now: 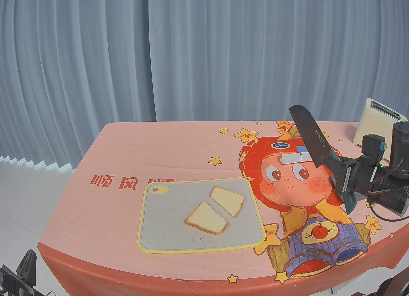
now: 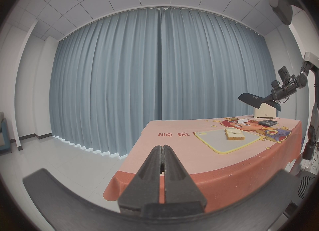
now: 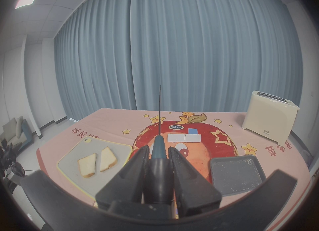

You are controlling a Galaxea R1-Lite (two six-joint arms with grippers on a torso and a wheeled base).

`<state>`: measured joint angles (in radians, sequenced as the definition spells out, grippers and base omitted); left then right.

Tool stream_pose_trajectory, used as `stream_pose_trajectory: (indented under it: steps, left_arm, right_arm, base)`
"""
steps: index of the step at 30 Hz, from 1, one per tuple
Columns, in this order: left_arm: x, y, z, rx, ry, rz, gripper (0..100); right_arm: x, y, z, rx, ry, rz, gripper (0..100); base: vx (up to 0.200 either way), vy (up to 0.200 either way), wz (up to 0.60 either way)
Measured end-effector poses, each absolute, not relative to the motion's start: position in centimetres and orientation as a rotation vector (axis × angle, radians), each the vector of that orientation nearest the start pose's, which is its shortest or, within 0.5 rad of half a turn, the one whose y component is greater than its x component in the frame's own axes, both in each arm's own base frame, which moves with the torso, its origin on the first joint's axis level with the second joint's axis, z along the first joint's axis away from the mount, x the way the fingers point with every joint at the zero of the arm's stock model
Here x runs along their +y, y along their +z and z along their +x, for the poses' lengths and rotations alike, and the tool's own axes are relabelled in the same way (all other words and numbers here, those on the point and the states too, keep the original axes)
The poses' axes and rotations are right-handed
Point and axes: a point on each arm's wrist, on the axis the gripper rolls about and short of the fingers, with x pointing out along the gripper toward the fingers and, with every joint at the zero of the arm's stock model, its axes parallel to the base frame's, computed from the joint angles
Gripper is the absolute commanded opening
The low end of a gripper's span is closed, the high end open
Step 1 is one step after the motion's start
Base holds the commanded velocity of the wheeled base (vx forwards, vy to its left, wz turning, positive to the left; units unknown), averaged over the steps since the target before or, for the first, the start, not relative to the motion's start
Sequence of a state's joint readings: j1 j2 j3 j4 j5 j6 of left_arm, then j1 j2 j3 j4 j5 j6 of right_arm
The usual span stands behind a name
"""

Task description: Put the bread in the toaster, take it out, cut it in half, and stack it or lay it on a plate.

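Observation:
Two bread halves (image 1: 206, 218) (image 1: 227, 201) lie apart on the grey, yellow-rimmed cutting board (image 1: 170, 220); the halves (image 3: 87, 164) (image 3: 108, 158) also show in the right wrist view. My right gripper (image 3: 159, 156) is shut on the teal handle of a black-bladed knife (image 1: 311, 135), held in the air over the table's right side with the blade pointing up and away. A cream toaster (image 1: 377, 124) stands at the far right. The dark plate (image 3: 236, 174) lies on the table near the toaster (image 3: 269, 116). My left gripper (image 2: 161, 166) is shut, low off the table's left front corner.
A small white and blue block (image 1: 297, 156) sits on the tablecloth's cartoon print, beyond the knife. The pink table (image 1: 170, 152) is bare left of and behind the board. Blue curtains hang behind the table.

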<state>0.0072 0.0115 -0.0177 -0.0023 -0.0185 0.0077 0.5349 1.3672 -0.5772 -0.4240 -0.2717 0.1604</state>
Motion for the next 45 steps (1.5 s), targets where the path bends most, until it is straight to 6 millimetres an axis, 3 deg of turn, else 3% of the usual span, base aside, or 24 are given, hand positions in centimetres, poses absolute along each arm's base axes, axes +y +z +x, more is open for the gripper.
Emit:
stream_pose_trajectory:
  steps: [5, 24, 45]
  left_arm:
    - [-0.1, 8.1, -2.3, -0.009, -0.011, 0.008, 0]
    - [-0.1, 8.1, -2.3, -0.007, -0.011, 0.008, 0]
    - [-0.1, 8.1, -2.3, -0.006, -0.011, 0.008, 0]
  right_arm:
    - [10.3, 18.8, 19.1, 0.318, 0.222, 0.038, 0]
    - [7.8, 15.6, 22.2, 0.447, 0.117, 0.025, 0]
    - [7.7, 12.6, 23.9, 0.561, 0.088, -0.025, 0]
  base:
    - [0.0, 0.0, 0.0]
    - [0.0, 0.0, 0.0]
    - [0.0, 0.0, 0.0]
